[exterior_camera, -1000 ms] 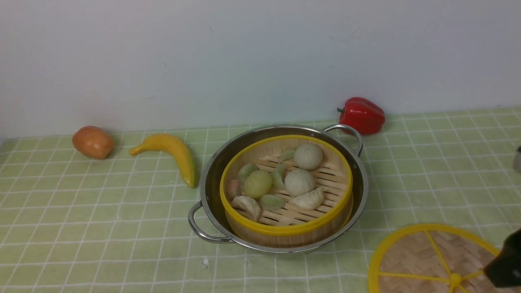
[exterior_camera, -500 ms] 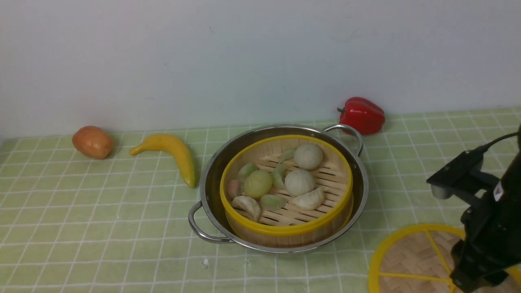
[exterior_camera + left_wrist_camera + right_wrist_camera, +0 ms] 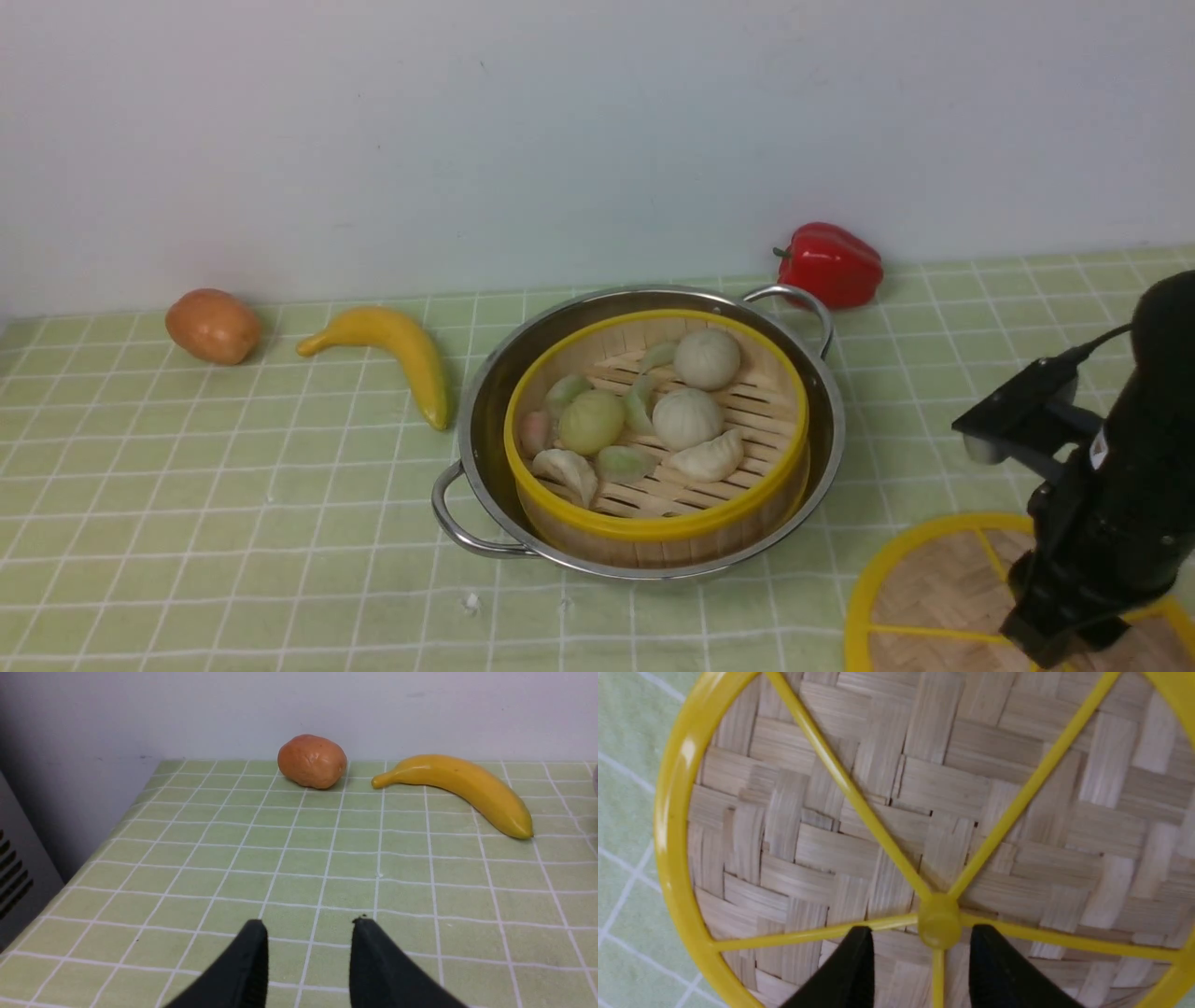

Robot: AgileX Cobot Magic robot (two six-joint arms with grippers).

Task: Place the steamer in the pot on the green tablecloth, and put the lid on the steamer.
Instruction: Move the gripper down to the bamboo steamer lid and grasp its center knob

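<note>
The steamer (image 3: 653, 527), holding pale buns and dumplings, sits inside the steel pot (image 3: 485, 392) on the green tablecloth (image 3: 233, 485). The lid (image 3: 920, 579) lies flat on the cloth at the front right, apart from the pot. My right gripper (image 3: 920, 931) points down at the lid (image 3: 924, 788). Its jaws are open, with a black finger on each side of the yellow centre knob (image 3: 939, 921) and a gap showing beside the knob. In the left wrist view my left gripper (image 3: 308, 926) hangs open over bare cloth, holding nothing.
A brown potato (image 3: 214, 325) and a banana (image 3: 392, 350) lie at the back left, a red pepper (image 3: 831, 264) behind the pot by the wall. The left wrist view shows the potato (image 3: 312, 761), the banana (image 3: 462, 788) and the cloth's left edge (image 3: 117, 826).
My right arm has swung in from the right edge over the lid and shifted a little left. Pot, steamer and lid have not moved.
</note>
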